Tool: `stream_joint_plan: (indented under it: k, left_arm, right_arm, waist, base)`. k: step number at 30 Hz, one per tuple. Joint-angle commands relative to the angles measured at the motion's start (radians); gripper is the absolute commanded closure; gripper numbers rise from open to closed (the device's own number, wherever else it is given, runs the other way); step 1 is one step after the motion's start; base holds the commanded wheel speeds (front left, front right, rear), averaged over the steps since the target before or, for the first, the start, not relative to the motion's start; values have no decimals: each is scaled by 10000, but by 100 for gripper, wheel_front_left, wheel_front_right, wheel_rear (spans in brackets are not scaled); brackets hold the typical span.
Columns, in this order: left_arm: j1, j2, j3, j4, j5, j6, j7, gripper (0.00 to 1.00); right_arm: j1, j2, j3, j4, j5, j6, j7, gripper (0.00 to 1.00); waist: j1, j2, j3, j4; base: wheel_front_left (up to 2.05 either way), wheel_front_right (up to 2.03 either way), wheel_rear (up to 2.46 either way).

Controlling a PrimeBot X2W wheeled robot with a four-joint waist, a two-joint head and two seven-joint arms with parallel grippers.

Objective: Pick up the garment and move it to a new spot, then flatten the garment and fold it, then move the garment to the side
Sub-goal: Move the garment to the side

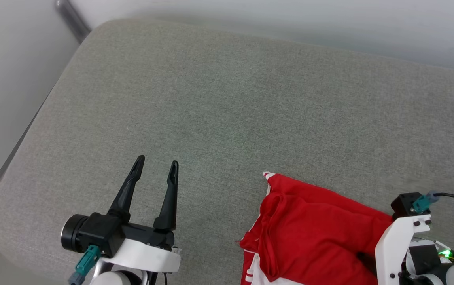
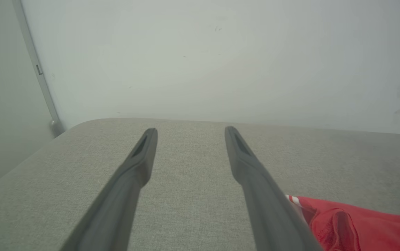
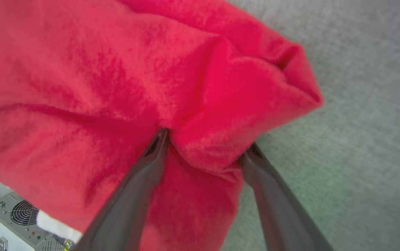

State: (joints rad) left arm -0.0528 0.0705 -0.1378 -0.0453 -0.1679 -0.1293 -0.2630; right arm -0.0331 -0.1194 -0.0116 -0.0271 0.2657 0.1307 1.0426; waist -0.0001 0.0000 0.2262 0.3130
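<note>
The garment (image 1: 310,229) is a bunched red shirt with white and striped trim, lying near the front right of a grey cushion (image 1: 227,99). My right arm's white wrist (image 1: 403,237) stands at its right end, and the fingers are buried in the cloth. In the right wrist view my right gripper (image 3: 207,143) is open, its jaws wide apart with a fold of the garment (image 3: 116,69) bulging between them. My left gripper (image 1: 157,161) hovers open and empty over bare cushion, left of the garment. The left wrist view has the left gripper (image 2: 190,129) and the garment's corner (image 2: 353,226).
A pale wall rises behind the cushion, with a grey rail (image 1: 70,18) at the back left corner. The cushion's rounded left edge (image 1: 21,158) drops to the floor. Below the garment, the right wrist view catches the robot's base with a fan grille (image 3: 22,212).
</note>
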Motion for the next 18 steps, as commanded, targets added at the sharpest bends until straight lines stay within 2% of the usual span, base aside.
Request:
stream_joint_plan:
  k: [1,2,10,14,18]
  left_arm:
    - [-185,-34,-21,15,54,-16,-21,0]
    - [-185,-40,-25,33,61,-16,-21,0]
    - [-24,16,-46,85,178,-16,-21,0]
    - [3,40,-170,-2,184,-16,-21,0]
    - [-16,4,-351,-108,223,-16,-21,0]
  right_arm:
    - [210,172,471,866,-64,-1,-126,53]
    - [162,116,576,943,-110,-1,-223,100]
    - [-375,-550,1151,1078,-494,-9,-941,100]
    - [-1017,-1750,2012,1015,-1044,-24,-1195,100]
    - [-1925,-2945,3314,774,-1384,-7,-1256,100]
  waist:
    - [1,0,23,40]
    - [1,0,24,44]
    - [1,0,-285,-387]
    - [1,0,-496,-998]
    - [1,0,-505,-1848]
  base:
    - [0,0,0]
    - [0,0,0]
    - [0,0,0]
    - [0,0,0]
    - [0,0,0]
